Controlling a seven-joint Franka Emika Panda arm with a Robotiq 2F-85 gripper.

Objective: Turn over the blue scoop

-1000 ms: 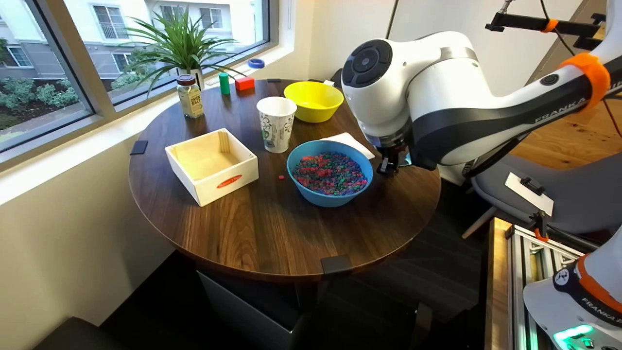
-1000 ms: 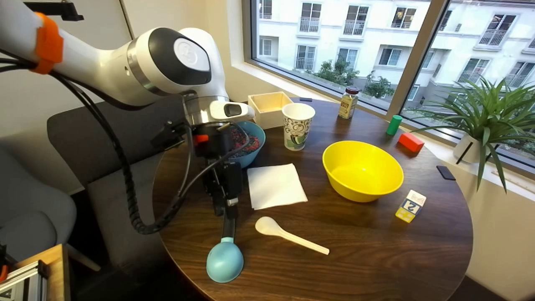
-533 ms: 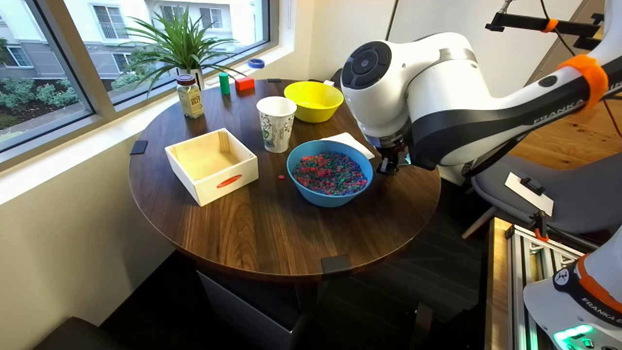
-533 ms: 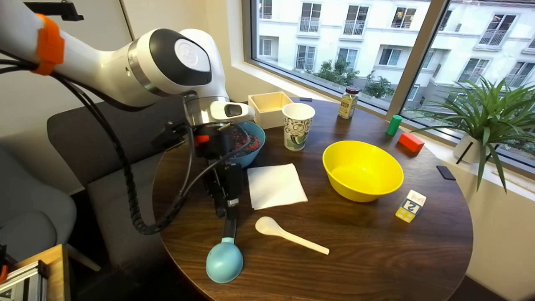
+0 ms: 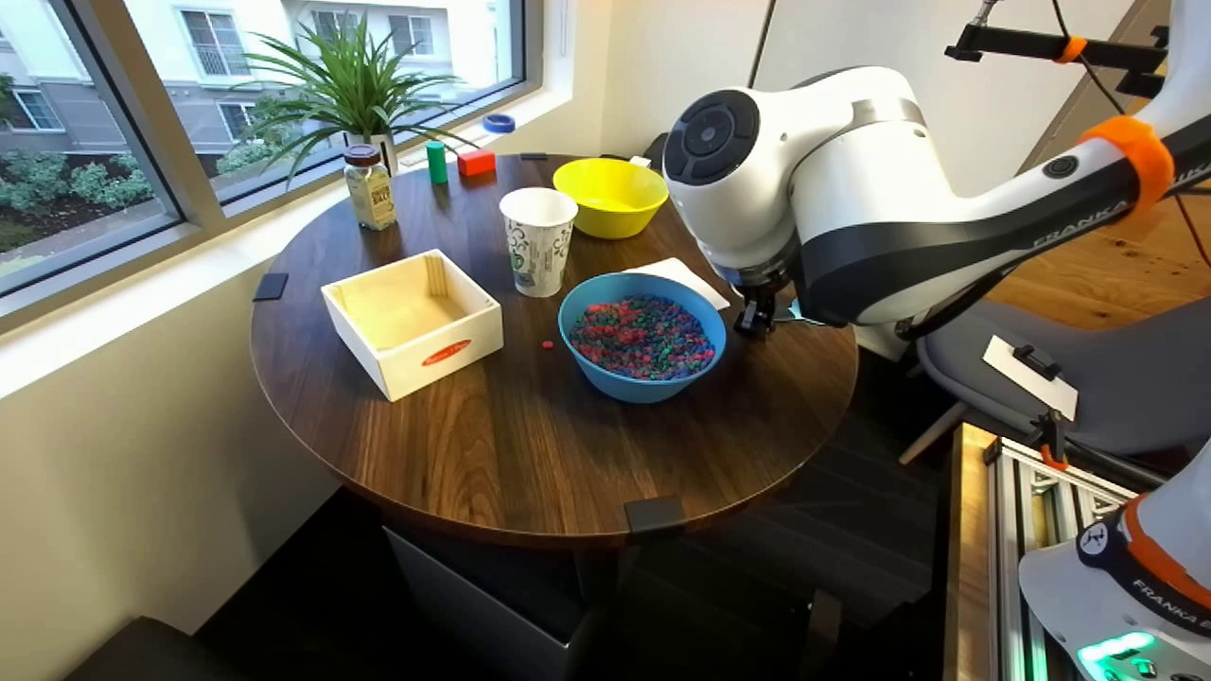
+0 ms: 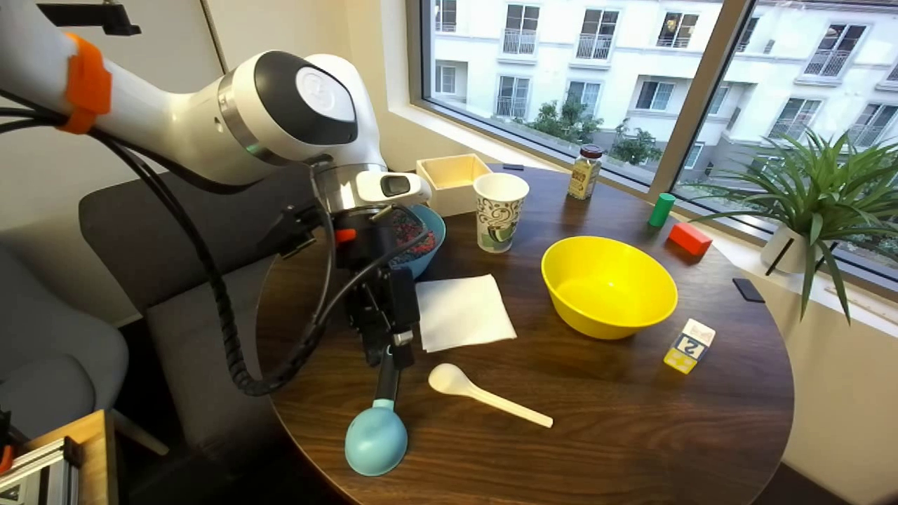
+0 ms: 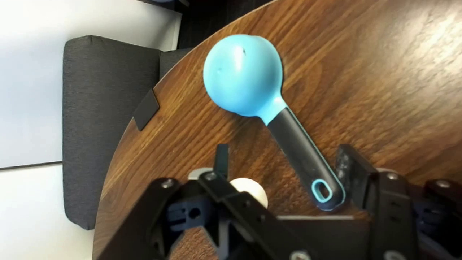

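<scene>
The blue scoop (image 7: pixel 242 74) lies on the table with its round cup dome-side up in the wrist view. Its dark handle (image 7: pixel 301 151) runs down to the right, with a hole near the end. It also lies near the table edge in an exterior view (image 6: pixel 376 442), and only a light-blue sliver (image 5: pixel 802 314) shows in an exterior view. My gripper (image 7: pixel 284 157) is open, with the handle's end between its fingers, closer to the right finger (image 7: pixel 346 169). I cannot tell whether that finger touches it. My gripper also shows in both exterior views (image 5: pixel 754 323) (image 6: pixel 393 356).
A white spoon (image 6: pixel 494 402) and a white napkin (image 6: pixel 464 314) lie beside the gripper. A yellow bowl (image 6: pixel 607 324), a paper cup (image 6: pixel 499 217), a blue bowl of bits (image 5: pixel 629 388), a wooden box (image 5: pixel 445 350) and a letter block (image 6: pixel 689 346) stand farther off.
My gripper has shifted slightly, a little to the right in an exterior view, and more of the handle's end shows. The scoop looks almost unmoved.
</scene>
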